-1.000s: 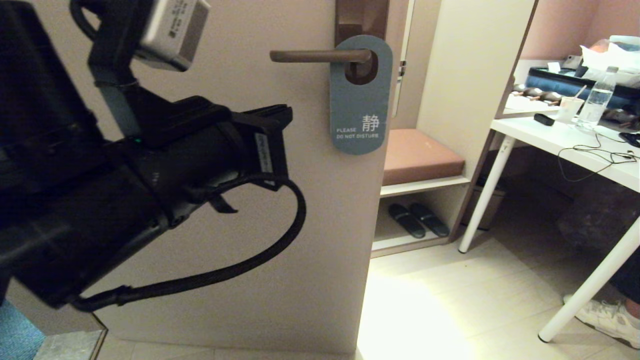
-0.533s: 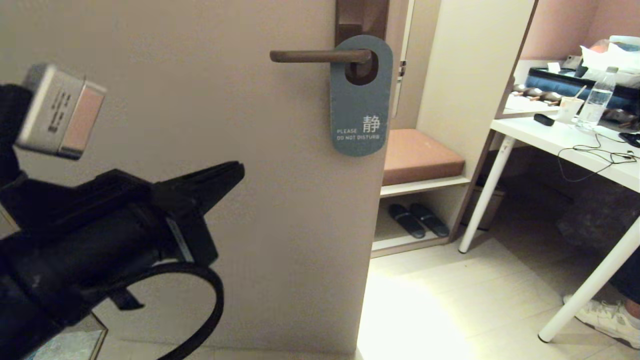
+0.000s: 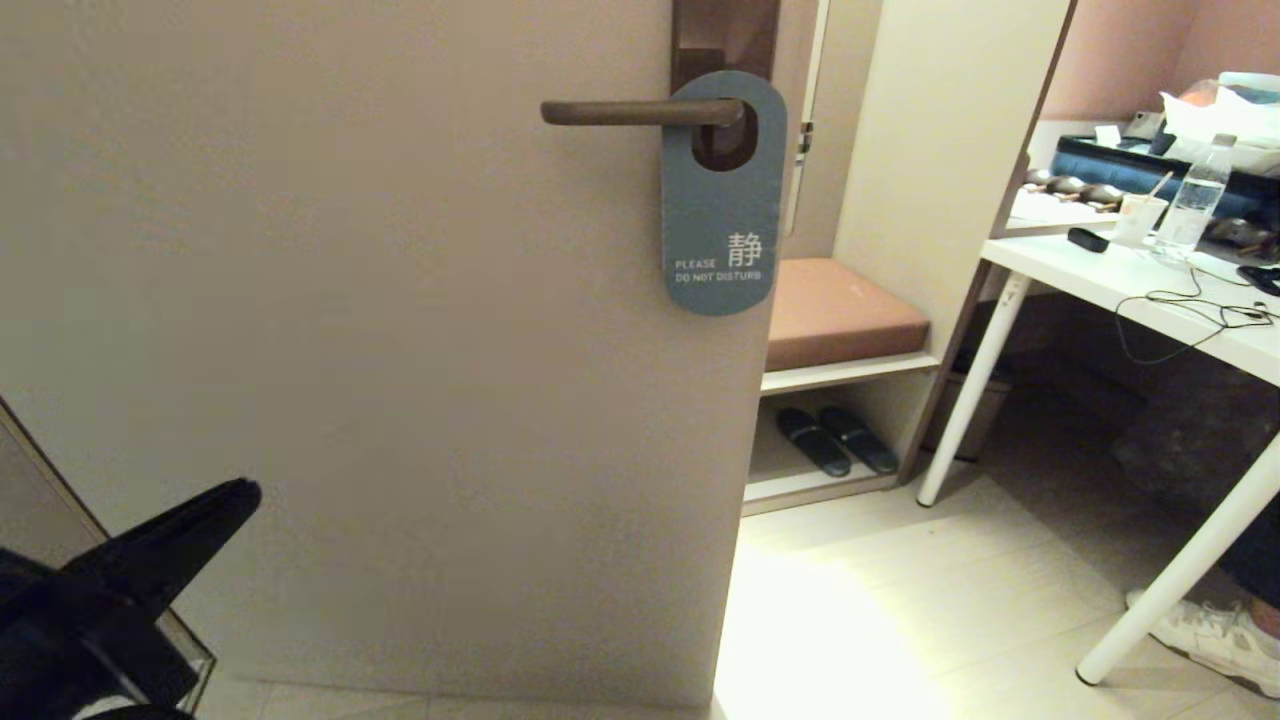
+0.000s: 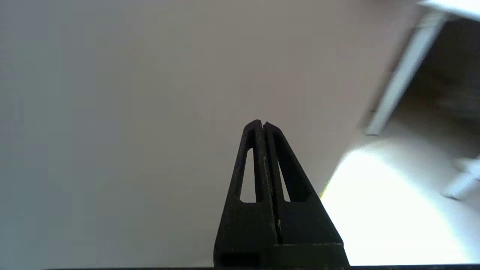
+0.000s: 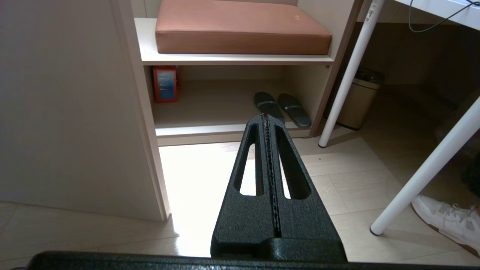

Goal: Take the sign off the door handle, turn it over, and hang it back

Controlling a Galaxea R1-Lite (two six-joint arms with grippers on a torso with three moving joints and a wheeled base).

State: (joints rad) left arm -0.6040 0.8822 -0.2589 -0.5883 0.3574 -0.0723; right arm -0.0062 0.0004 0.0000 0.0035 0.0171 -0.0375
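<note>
The sign [image 3: 722, 205] hangs by its round hole on the dark bronze door handle [image 3: 640, 112], slate-blue "PLEASE DO NOT DISTURB" face outward, flat against the beige door [image 3: 400, 350]. The handle sits on a tall dark brown backplate [image 3: 725, 35]. My left gripper [image 3: 240, 495] is low at the bottom left of the head view, far below and left of the sign, shut and empty; in the left wrist view [image 4: 261, 123] it faces the bare door. My right gripper [image 5: 265, 117] is out of the head view, well above the floor, shut and empty.
Right of the door's edge stands a cabinet with a brown cushion [image 3: 840, 310] and dark slippers [image 3: 835, 438] beneath. A white table [image 3: 1130, 280] with a bottle [image 3: 1195, 200] and cables stands at the right. A white shoe [image 3: 1215, 635] rests on the floor.
My left arm has dropped from in front of the door beside the handle down to the bottom left corner. The sign and handle have not moved.
</note>
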